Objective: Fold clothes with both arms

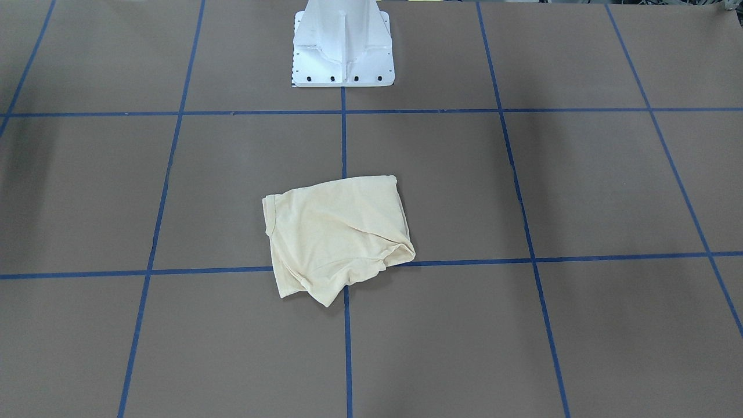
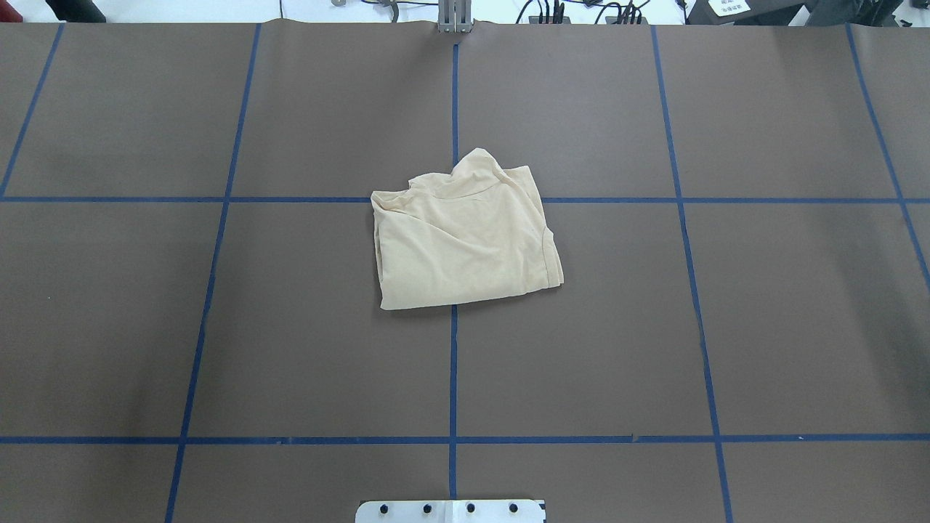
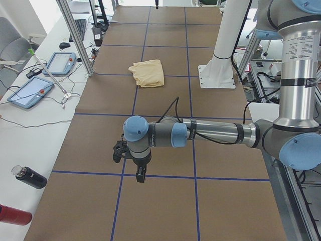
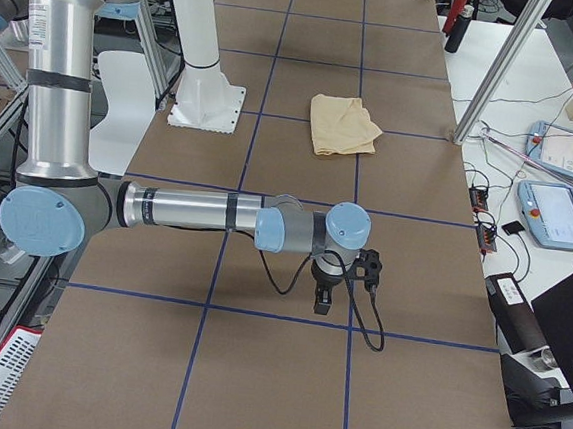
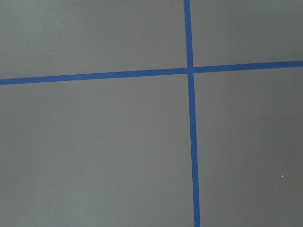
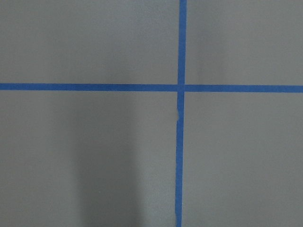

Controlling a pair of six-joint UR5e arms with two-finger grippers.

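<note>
The clothes are one pale cream-yellow shirt (image 1: pixel 339 235) lying folded into a rough rectangle at the middle of the brown table (image 2: pixel 218 327), with no print showing. It also appears in the side views (image 3: pixel 148 73) (image 4: pixel 343 124). Both arms are far from it. The left gripper (image 3: pixel 141 175) hangs over a blue tape line near the table's left end. The right gripper (image 4: pixel 321 303) hangs over the tape near the right end. Neither holds any cloth, and I cannot tell whether they are open or shut. Both wrist views show only bare table and crossing tape.
The white pedestal base (image 1: pixel 342 46) stands at the robot's edge of the table. Blue tape lines (image 2: pixel 454 378) divide the surface into squares. Side benches hold teach pendants (image 3: pixel 30 93) (image 4: pixel 558 213), bottles (image 3: pixel 30 176) and cables, and metal frame posts (image 4: pixel 500 68) stand at the far edge.
</note>
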